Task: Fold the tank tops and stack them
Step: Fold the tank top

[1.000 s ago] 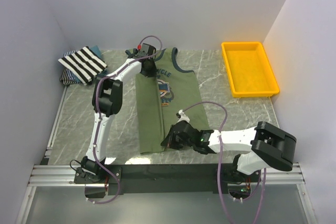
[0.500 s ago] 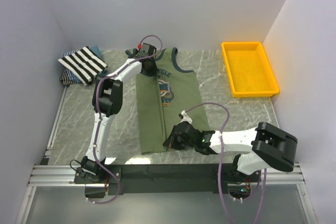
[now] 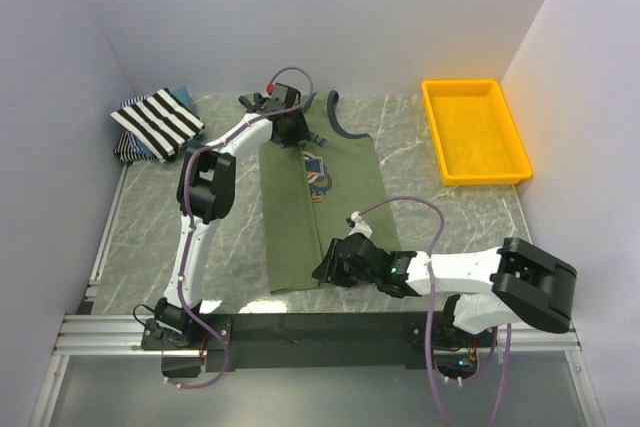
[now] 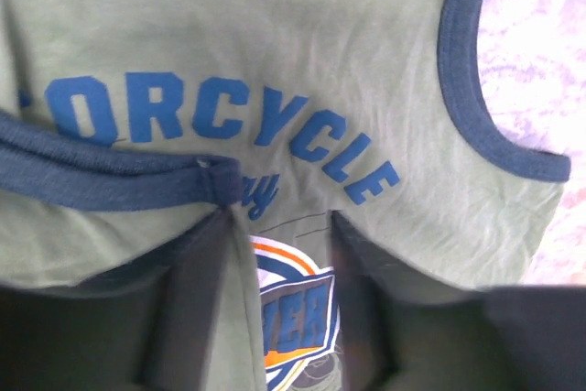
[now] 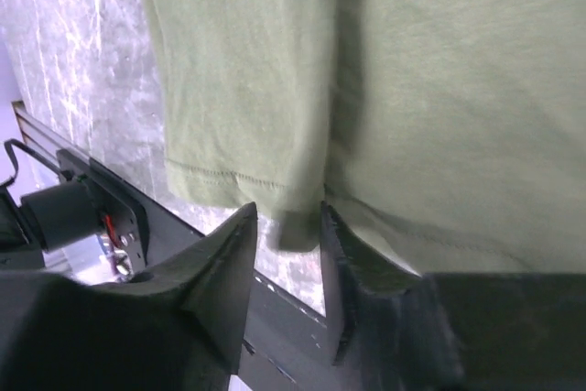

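The olive-green tank top [image 3: 335, 217] is being seen as soft, matt knitted cloth (its navy trim [image 4: 494, 125] finely ribbed), the striped tank top [image 3: 158, 119] likewise. The table [image 3: 420, 152] is being shown as smooth, marble-veined, the yellow tray [image 3: 475, 132] as glossy plastic.

The left arm [image 3: 190, 242] and right arm [image 3: 465, 269] each showed white links, black joint housings and dark fingers [image 4: 194, 318], with a lilac cable [image 3: 402, 201] looped along each, a red fitting [image 3: 270, 77] at the left wrist and a green lamp [image 3: 397, 267] on the right.
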Robot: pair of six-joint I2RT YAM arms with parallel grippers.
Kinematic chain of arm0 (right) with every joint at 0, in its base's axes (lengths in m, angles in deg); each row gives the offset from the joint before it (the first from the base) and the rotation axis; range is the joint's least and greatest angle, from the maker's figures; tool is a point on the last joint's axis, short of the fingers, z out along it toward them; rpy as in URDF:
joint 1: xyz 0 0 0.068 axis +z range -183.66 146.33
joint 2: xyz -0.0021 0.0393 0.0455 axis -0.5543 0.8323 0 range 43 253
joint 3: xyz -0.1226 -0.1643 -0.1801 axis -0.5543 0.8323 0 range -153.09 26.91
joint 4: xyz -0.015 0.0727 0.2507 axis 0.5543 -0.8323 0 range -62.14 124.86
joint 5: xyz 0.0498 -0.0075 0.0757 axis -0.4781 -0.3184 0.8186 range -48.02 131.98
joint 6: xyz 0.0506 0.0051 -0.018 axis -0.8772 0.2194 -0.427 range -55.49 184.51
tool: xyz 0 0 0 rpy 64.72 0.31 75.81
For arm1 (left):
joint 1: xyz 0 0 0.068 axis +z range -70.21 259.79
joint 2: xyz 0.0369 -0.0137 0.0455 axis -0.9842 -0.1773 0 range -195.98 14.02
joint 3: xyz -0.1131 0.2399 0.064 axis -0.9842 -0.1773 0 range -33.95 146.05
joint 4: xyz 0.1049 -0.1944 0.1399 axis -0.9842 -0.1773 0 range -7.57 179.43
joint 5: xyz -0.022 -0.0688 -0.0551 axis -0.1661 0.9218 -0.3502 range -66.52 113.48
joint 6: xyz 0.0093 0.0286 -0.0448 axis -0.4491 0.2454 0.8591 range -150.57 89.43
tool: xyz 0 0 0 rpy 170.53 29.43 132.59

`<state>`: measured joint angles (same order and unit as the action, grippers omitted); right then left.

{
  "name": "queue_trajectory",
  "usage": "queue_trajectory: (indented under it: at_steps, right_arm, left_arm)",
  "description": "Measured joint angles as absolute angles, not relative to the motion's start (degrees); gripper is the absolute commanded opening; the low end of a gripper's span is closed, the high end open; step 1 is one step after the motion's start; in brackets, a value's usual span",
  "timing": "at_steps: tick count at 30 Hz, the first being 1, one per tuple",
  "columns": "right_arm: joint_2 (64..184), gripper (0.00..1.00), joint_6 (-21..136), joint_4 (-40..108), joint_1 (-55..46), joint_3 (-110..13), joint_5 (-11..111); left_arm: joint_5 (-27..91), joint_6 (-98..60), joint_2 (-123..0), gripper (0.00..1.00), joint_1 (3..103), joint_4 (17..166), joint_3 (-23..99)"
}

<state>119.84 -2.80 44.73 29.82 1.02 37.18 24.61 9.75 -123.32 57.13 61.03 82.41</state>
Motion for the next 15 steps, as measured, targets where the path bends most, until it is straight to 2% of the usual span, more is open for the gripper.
queue_trajectory:
  at_steps: [1,5,10,15]
  right_arm:
    - [118.8,0.46,-2.7,44.0,29.8,1.1,36.8]
    - [110.9,0.5,-2.4,38.6,29.8,1.0,33.7]
    - [100.3,0.53,-1.8,27.0,26.6,-1.2,27.2]
    - [95.5,0.53,1.2,20.5,14.3,-1.4,25.1]
  left_arm:
    - [24.7,9.6,-123.1,0.64,57.1,61.7,81.9]
    - [24.8,9.1,-120.9,0.69,57.1,62.7,79.0]
    - [25.4,9.1,-115.4,0.67,57.5,63.3,77.4]
    - [27.1,8.9,-113.7,0.62,57.4,64.3,82.4]
